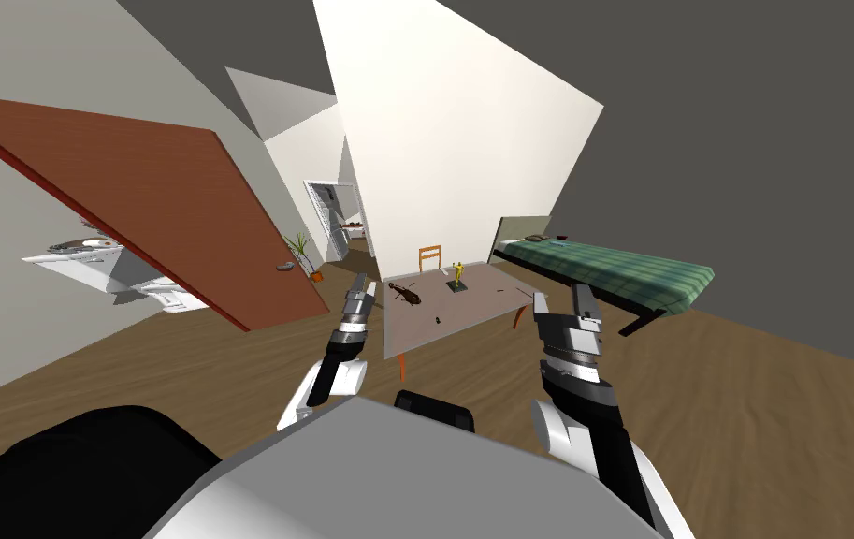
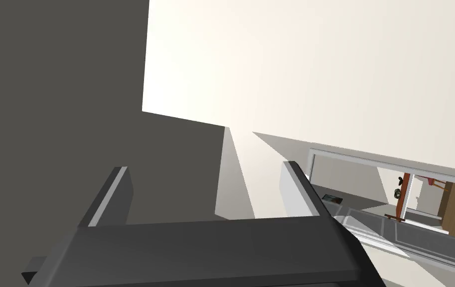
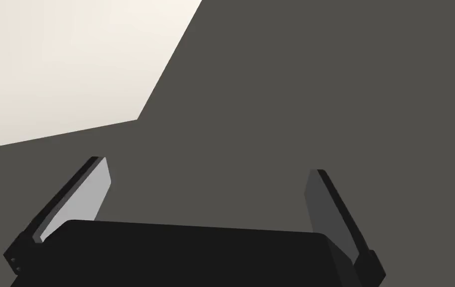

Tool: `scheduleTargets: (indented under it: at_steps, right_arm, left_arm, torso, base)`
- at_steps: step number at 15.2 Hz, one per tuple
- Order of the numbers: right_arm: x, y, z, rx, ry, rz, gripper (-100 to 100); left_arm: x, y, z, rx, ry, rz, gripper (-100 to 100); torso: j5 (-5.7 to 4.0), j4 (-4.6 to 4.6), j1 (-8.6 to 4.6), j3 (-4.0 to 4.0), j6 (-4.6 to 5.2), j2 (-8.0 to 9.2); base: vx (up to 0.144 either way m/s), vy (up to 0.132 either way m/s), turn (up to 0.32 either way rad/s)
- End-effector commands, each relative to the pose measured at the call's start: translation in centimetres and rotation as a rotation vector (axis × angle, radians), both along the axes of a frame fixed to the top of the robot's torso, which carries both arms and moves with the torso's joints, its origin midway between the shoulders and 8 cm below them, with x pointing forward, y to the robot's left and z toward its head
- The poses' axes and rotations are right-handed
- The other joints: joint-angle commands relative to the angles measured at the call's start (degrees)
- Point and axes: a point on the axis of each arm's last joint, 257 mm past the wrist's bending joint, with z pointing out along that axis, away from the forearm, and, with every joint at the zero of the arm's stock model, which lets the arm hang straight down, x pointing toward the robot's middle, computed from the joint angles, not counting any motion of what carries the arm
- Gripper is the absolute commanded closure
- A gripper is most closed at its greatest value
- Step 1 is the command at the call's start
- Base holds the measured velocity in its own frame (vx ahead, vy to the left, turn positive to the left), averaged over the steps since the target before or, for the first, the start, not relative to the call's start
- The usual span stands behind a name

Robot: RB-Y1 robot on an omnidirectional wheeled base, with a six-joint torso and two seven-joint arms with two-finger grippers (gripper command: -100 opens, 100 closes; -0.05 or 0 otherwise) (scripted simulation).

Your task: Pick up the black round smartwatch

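Eyeing the smartwatch (image 1: 436, 321), which I take to be that tiny dark speck near the front edge of the grey table (image 1: 485, 281), ahead between my grippers and out of reach. Left gripper (image 1: 359, 284) and right gripper (image 1: 561, 298) are both spread wide, empty. Best roll in square; the brown door (image 1: 153, 206) crowds my left, the bed (image 1: 621, 267) flanks my right

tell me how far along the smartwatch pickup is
Done: nothing is gripped yet; I merely face the table. In hand: the left end effector and right end effector are both open and empty, held up in front of me. Left: close in on the small black item, probably the smartwatch, grip it and lift.
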Motion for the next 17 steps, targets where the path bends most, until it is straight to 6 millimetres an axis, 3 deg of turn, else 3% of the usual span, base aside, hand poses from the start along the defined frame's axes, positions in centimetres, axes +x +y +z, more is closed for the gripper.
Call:
scheduleTargets:
  at_steps: [1,7,10,17]
  right_arm:
    - [0.0,0.0,0.0,0.000,0.000,0.000,0]
    - [0.0,0.0,0.0,0.000,0.000,0.000,0]
    - [0.0,0.0,0.0,0.000,0.000,0.000,0]
    - [0.0,0.0,0.0,0.000,0.000,0.000,0]
  left_arm:
    - [0.3,0.0,-0.5,0.020,0.017,-0.013,-100]
    - [2.7,2.3,-5.5,0.047,0.157,-0.040,-100]
    - [3.2,3.1,-6.8,0.041,0.193,-0.037,-100]
    - [5.0,7.5,-12.2,-0.011,0.335,-0.005,-100]
  torso:
    - [0.00,0.00,0.00,0.00,0.00,0.00]
    - [-0.09,-0.05,-0.43,-0.14,0.01,-0.24]
    - [-0.10,-0.06,-0.47,-0.15,0.01,-0.27]
    - [-0.09,-0.05,-0.41,-0.12,0.01,-0.21]
  base:
    - [0.007,-0.011,-0.014]
    - [0.043,-0.090,-0.039]
    - [0.056,-0.105,-0.033]
    - [0.050,-0.095,-0.039]
